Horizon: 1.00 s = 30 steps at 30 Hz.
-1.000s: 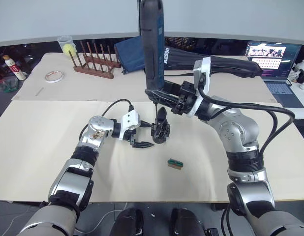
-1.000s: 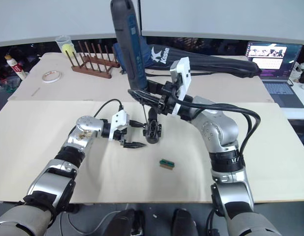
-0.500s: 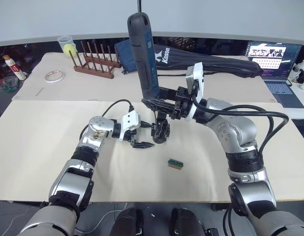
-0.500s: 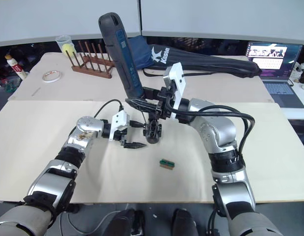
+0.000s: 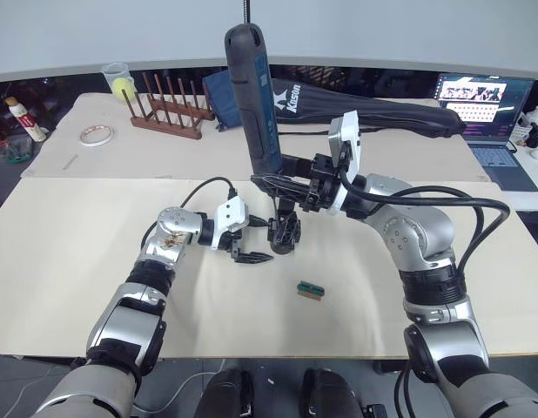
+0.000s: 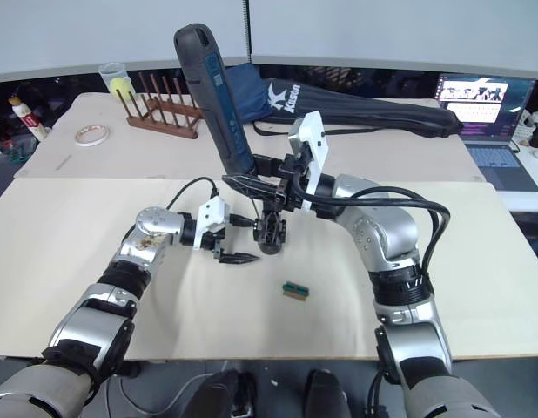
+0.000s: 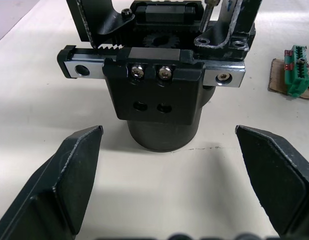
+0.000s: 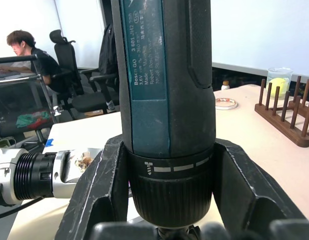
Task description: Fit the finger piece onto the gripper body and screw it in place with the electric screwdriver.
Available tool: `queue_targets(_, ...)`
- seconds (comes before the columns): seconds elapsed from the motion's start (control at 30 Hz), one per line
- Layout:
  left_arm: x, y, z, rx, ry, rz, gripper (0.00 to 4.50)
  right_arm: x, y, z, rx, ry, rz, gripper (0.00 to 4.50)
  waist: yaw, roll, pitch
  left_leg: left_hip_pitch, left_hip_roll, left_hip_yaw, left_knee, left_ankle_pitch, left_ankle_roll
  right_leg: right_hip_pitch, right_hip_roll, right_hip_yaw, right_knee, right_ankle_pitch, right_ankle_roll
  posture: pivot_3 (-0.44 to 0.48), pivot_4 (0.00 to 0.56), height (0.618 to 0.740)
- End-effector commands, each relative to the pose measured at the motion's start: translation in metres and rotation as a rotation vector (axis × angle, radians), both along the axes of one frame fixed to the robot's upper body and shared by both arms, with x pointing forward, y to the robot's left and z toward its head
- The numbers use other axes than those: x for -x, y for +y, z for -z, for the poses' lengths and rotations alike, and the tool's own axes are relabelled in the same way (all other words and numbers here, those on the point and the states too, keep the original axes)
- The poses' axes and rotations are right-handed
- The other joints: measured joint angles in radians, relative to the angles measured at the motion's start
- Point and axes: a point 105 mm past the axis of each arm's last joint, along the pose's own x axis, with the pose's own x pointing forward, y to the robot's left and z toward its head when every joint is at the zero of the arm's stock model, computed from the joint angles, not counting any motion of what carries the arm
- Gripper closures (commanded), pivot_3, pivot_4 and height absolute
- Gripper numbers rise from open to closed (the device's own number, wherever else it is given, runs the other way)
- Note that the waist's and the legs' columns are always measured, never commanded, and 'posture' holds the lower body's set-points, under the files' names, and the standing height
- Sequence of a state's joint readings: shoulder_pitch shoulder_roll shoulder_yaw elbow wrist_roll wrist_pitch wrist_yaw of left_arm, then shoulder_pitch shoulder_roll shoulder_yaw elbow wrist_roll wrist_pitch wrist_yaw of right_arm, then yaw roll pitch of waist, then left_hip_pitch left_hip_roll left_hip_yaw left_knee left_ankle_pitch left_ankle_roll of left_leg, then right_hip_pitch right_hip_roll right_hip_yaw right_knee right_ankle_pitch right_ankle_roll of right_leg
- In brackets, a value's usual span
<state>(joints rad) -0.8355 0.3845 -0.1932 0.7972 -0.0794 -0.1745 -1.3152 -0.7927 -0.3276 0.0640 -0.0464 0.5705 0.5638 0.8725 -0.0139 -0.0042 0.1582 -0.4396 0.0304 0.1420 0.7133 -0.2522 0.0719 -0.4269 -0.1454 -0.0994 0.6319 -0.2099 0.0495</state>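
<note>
My right pincer (image 5: 282, 170) is clamped round the screwdriver (image 5: 254, 96), bit just above the gripper body (image 5: 284, 231) under it. My left pincer (image 5: 252, 256) waits beside, fingers apart. I should straighten the tilted screwdriver before driving.

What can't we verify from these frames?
- Bit-to-screw contact: in the left wrist view the gripper body is cut off at the top edge.
- Electric screwdriver bit: only a thin shaft shows below the right tool.
- Finger piece seating: too small in the head views.
</note>
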Motion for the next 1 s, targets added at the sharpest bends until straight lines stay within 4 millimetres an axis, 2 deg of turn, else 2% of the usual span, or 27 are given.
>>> queue_targets(0.03, -0.0005, -0.0044, -0.011, 0.015, -0.05, 0.017, 0.0, 0.0063, 0.0, -0.0184, -0.033, -0.078, -0.017, 2.55, 0.0, 0.0, 0.0, 0.0, 0.0, 0.0, 0.0, 0.0, 0.0, 0.0, 0.0, 0.0, 0.0, 0.0, 0.0, 0.0, 0.15, 0.73)
queue_targets(1.0, -0.0027, -0.0033, -0.0134, 0.014, -0.055, 0.009, 0.0, 0.0045, 0.0014, -0.0183, -0.043, -0.078, -0.019, 2.55, 0.0, 0.0, 0.0, 0.0, 0.0, 0.0, 0.0, 0.0, 0.0, 0.0, 0.0, 0.0, 0.0, 0.0, 0.0, 0.0, 0.15, 0.73)
